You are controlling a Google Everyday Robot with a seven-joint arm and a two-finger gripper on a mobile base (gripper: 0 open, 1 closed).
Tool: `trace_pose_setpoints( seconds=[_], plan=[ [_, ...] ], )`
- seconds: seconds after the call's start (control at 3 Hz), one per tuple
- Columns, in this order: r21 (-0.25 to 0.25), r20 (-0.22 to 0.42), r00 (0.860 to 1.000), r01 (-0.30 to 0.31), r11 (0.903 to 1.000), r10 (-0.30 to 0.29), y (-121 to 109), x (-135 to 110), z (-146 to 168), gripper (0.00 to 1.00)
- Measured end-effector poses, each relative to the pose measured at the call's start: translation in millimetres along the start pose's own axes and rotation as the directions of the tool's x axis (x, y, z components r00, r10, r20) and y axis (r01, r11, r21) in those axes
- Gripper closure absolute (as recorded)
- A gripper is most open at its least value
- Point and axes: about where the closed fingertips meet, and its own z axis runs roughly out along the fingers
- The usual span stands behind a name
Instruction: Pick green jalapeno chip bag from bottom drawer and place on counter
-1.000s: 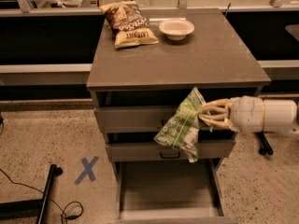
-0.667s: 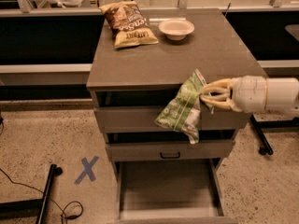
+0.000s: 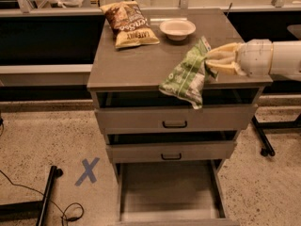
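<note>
Camera view: gripper [image 3: 214, 63] hovered at front right corner of counter [image 3: 134, 62], arm reaching in from right, fingers clamped on upper edge of green jalapeno chip bag [image 3: 187, 75]. Bag hung tilted, lower end drooping past counter's front edge. Contact with counter: could not tell. Bottom drawer [image 3: 169, 192] stood pulled out. Brown chip bag [image 3: 129, 25] and white bowl [image 3: 177, 28] lay at counter's back.
</note>
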Motion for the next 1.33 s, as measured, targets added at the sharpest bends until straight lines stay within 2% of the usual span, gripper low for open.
trace_pose_setpoints(
  seconds=[0.33, 0.67, 1.0, 1.33],
  plan=[
    [0.075, 0.026, 0.998, -0.065, 0.9951, 0.064, -43.4, 3.7, -4.8, 1.00],
    [0.200, 0.033, 0.986, -0.165, 0.9657, 0.162, -75.5, 22.9, -18.4, 0.97],
    [0.183, 0.034, 0.988, -0.156, 0.9708, 0.152, -71.8, 20.4, -14.2, 0.74],
    [0.178, 0.037, 0.988, -0.156, 0.9715, 0.152, -71.6, 19.7, -10.7, 0.50]
  ],
)
